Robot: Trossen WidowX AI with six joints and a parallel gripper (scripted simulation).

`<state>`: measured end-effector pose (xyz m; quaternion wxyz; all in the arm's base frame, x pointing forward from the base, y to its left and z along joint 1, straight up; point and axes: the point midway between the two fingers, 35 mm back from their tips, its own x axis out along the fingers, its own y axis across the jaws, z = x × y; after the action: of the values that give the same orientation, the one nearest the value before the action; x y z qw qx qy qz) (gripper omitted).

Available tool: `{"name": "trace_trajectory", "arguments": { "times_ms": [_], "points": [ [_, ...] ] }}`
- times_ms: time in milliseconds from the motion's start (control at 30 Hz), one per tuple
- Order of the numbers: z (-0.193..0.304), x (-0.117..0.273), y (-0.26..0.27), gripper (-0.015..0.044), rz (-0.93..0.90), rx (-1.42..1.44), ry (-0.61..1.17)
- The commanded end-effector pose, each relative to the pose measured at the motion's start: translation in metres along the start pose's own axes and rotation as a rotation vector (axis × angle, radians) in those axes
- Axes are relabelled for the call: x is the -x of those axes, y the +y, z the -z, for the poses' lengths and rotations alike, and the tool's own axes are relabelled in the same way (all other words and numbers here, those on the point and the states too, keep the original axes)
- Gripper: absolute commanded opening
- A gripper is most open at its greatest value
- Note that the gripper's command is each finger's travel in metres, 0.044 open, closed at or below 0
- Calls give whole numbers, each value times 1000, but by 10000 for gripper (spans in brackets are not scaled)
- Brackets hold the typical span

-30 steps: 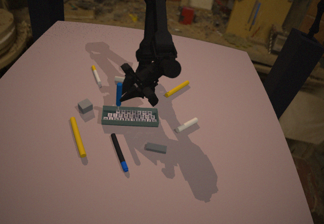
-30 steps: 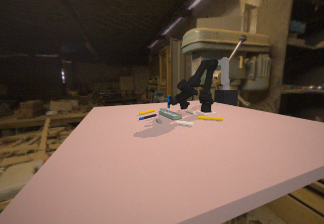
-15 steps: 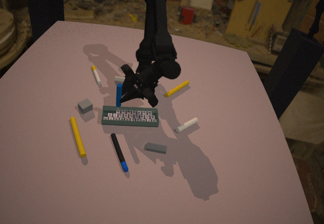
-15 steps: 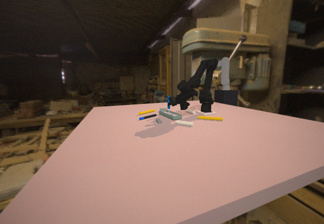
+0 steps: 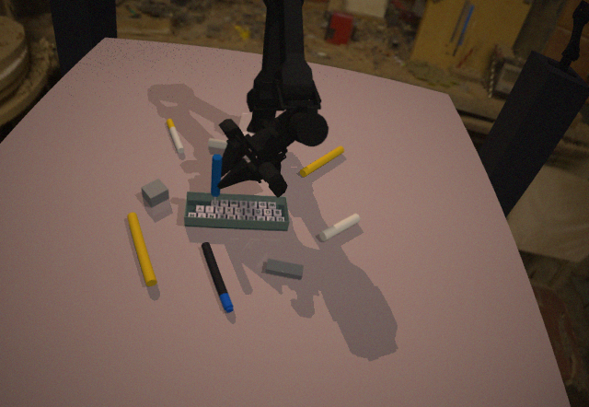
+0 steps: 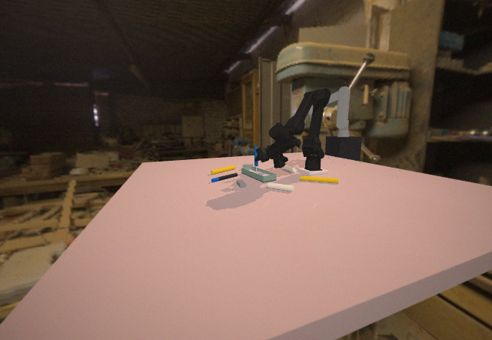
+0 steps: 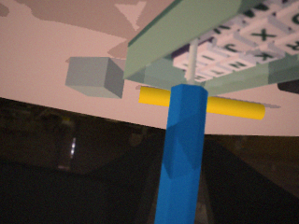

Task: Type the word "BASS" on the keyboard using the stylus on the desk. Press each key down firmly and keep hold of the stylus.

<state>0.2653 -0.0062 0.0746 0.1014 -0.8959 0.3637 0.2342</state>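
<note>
Your gripper [image 5: 227,174] is squeezed tight on the blue stylus [image 5: 215,174], center of frame. Keep it straight up, find B on the keyboard [image 5: 236,210], push down hard

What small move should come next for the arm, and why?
Probably a short, firm push straight down. The black end effector is shut on the blue stylus with a thin grey tip, held about upright. In the wrist view the tip is among the white keys near one end of the green-framed keyboard, but which key it touches cannot be read, so check alignment first.
</note>
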Motion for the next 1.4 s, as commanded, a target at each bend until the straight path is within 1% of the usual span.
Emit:
{"name": "trace_trajectory", "arguments": {
  "times_ms": [0,233,533,767,867,933,967,1367],
  "points": [
    [0,0,0,81,-2,3,-3],
    [2,2,0,81,-2,3,-3],
    [32,19,0,81,-1,3,-3],
    [30,17,0,85,-3,6,-2],
    [30,17,0,65,-3,6,-2],
    [29,18,-2,12,-3,5,-4],
    [29,19,-3,0,-3,5,-6],
    [14,51,-39,0,-5,0,-16]
  ]
}}
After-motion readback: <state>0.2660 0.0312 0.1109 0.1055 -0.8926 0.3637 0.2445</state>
